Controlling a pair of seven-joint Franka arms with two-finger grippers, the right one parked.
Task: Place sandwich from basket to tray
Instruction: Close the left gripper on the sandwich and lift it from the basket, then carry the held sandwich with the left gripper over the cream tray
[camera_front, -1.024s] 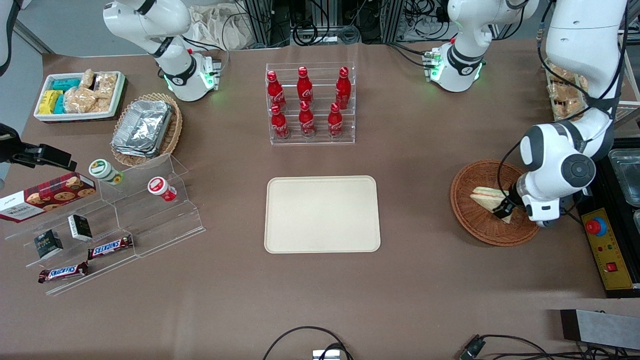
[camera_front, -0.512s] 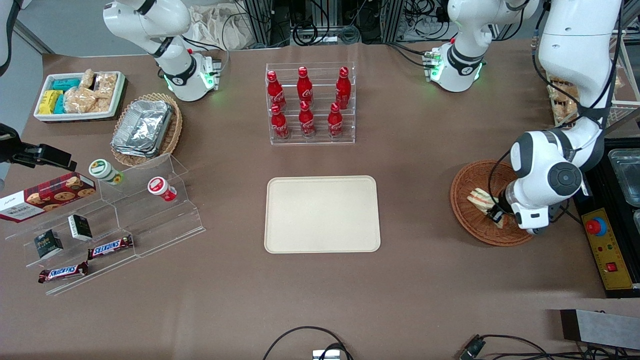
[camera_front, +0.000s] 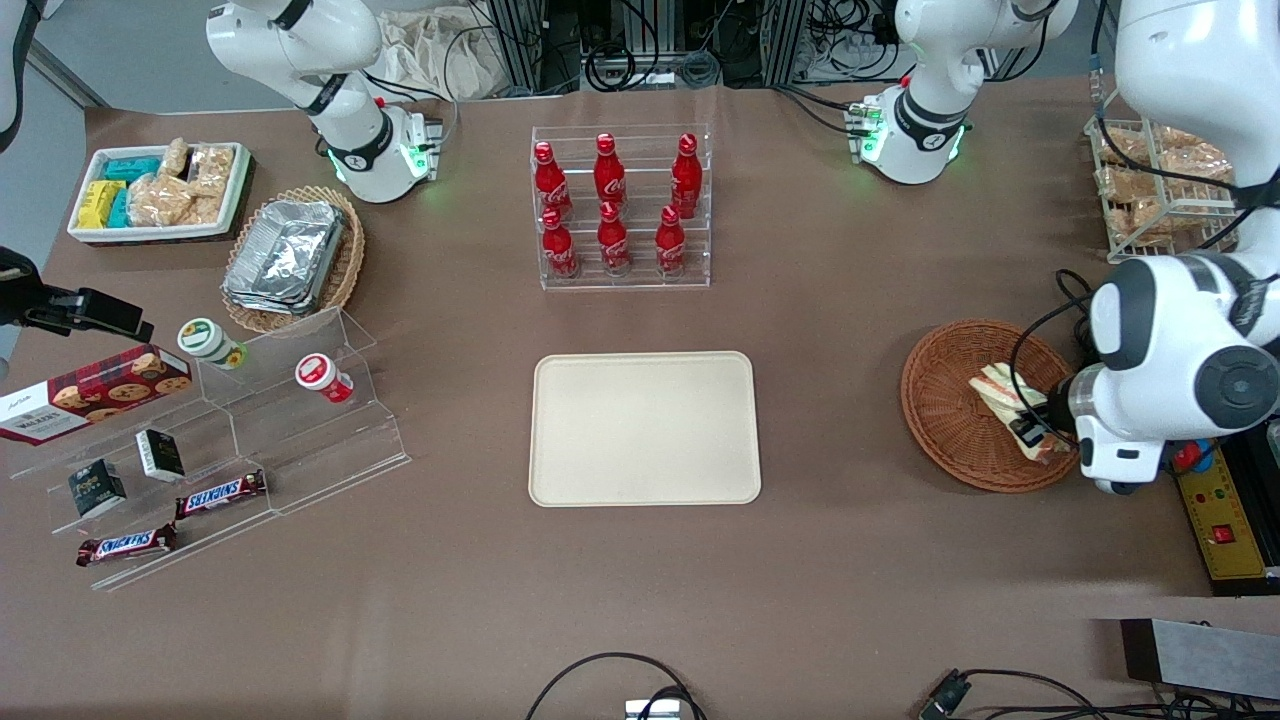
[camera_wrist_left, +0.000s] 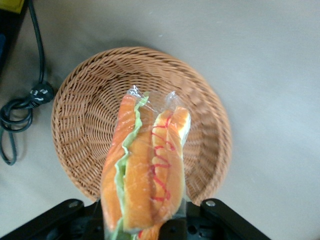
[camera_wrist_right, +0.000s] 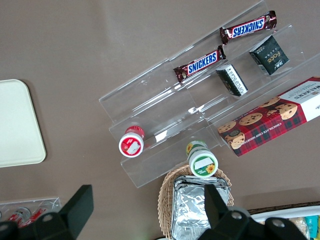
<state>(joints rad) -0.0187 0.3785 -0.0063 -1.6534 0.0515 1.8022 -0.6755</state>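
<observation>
The sandwich, a wrapped orange bun with green lettuce and red ketchup, hangs a little above the round reddish-brown wicker basket (camera_front: 935, 415) (camera_wrist_left: 80, 115). My left gripper (camera_front: 1035, 436) (camera_wrist_left: 145, 224) is shut on the sandwich's lower end, over the part of the basket nearest the working arm's end of the table. The basket holds nothing else. The beige tray (camera_front: 645, 428) (camera_wrist_right: 15, 125) lies flat and bare at the table's middle, well apart from the basket toward the parked arm's end.
A clear rack of red bottles (camera_front: 620, 210) stands farther from the front camera than the tray. A wire rack of snack bags (camera_front: 1160, 190) and a yellow control box (camera_front: 1222, 512) flank the basket. A black cable (camera_wrist_left: 20, 112) lies beside the basket.
The gripper closed on the sandwich in the basket, then rose with it and swung toward the working arm's end. The sandwich has left the basket floor and turned.
</observation>
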